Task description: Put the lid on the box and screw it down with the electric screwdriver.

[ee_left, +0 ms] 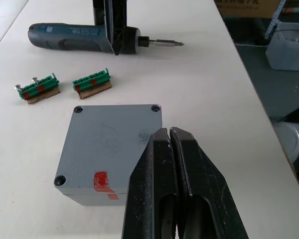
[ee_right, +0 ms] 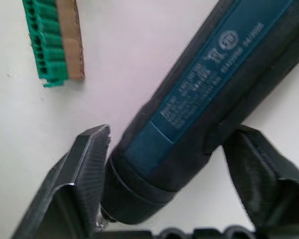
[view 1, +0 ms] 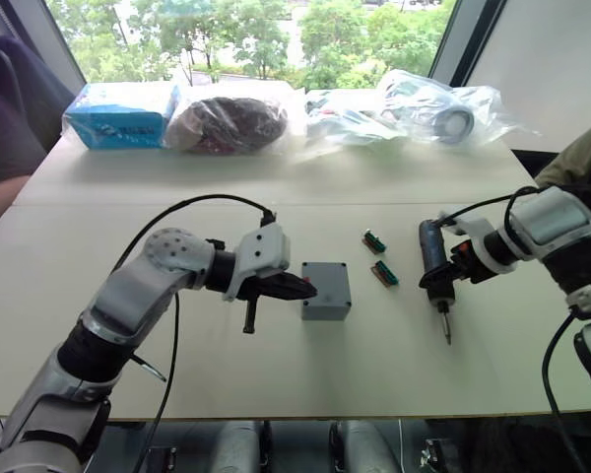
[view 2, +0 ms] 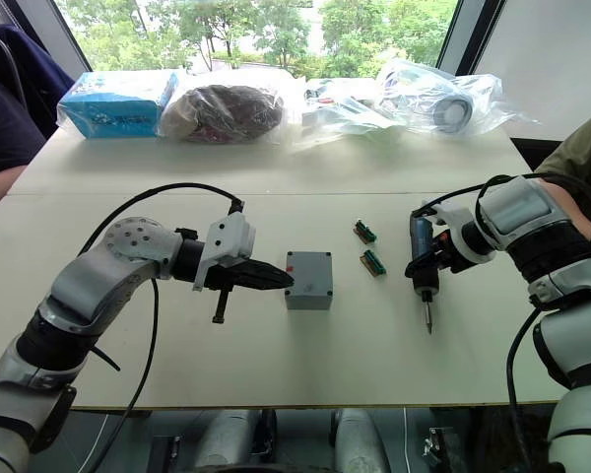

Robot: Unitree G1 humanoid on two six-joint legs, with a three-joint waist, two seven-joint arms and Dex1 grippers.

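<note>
The box sits in the middle of the desk with the lid already seated on it: a flat, faintly pebbled grey plastic top with a recessed screw hole in each of the three corners I can see, and a red mark on the side wall facing my left wrist. So the covering step looks done, and the step in hand is taking up the driver for the screws.

My left end effector has its two black fingers pressed together, empty, tips just at the box's near edge, perhaps touching it; I cannot tell for sure.

Further to my right, past two small green terminal blocks on brown backing, lies the electric screwdriver, a dark cylindrical body with a blue label panel and a thin metal bit pointing towards me. My right end effector is spread wide around its barrel; one finger looks to be touching the casing, while a gap shows at the other, so I judge it is not yet gripped.

Next I must squeeze firmly on that smooth round barrel, which may roll, lift it, stand the bit upright and bring it over a corner hole while my left steadies the box.
</note>
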